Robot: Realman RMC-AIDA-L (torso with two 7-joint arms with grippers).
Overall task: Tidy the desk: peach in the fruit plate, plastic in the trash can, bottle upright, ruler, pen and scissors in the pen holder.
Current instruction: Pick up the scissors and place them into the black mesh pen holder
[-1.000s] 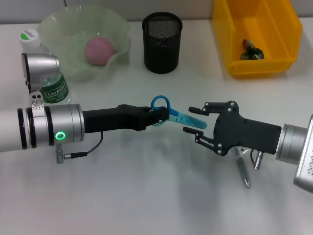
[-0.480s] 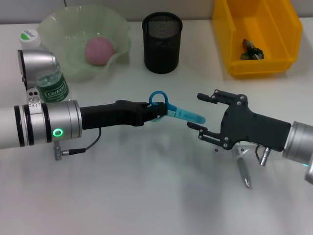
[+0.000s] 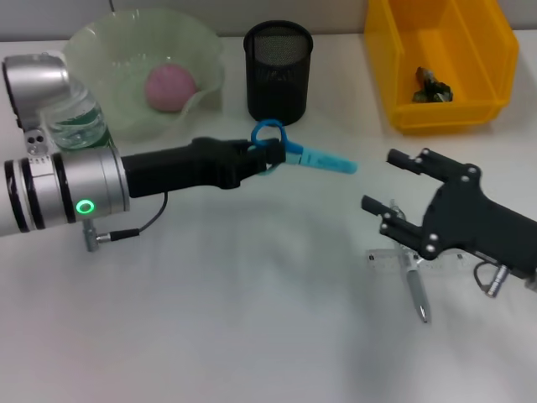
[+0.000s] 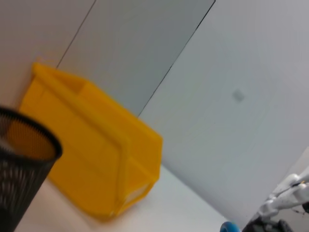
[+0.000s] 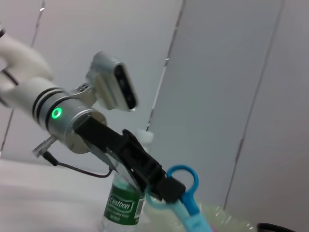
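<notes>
Two grippers in view: left gripper (image 3: 267,156) clamped on scissors (image 3: 304,154) by handles, off table, at 6 o'clock of pen holder (image 3: 278,73). Right gripper (image 3: 394,191) spread, empty. Next: tip blade down, lower into holder.

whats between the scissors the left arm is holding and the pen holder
Nothing. In the head view, the light blue loop-handled scissors in the left end effector sit just in front of the black wire-mesh pen holder, with only bare white desk between them.
</notes>
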